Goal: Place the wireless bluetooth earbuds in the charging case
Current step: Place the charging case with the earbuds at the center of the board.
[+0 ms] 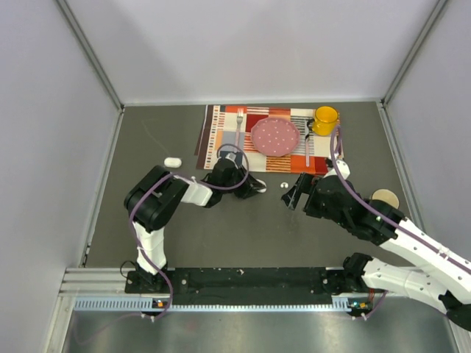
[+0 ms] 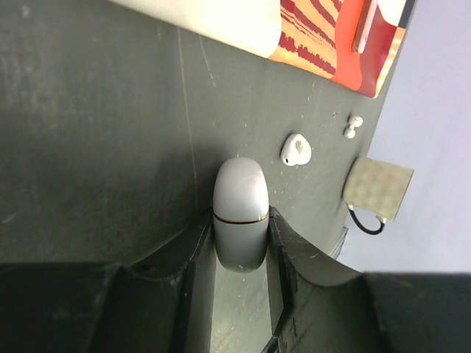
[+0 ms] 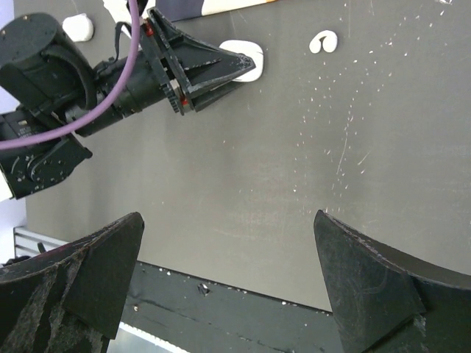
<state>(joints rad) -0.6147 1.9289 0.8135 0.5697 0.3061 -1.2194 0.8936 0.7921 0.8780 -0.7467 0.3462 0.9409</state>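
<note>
Bare table [image 3: 294, 169] lies open ahead of the right gripper [image 3: 228, 217], whose fingers stand wide apart. One earbud [image 3: 324, 42] lies unobstructed at the far end of that stretch. To its left, the left gripper [image 3: 239, 68], clamped on the charging case [image 3: 254, 66], and its arm block the lane. The placemat [image 1: 221, 125] edge bounds the far side. A second white case [image 1: 172, 162] lies well apart, beyond the left arm.

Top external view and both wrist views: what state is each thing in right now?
charging case: lid shut, lying on table
left gripper: shut on charging case
right gripper: open, empty
earbud: loose on table, outside charging case
yellow mug: upright
</note>
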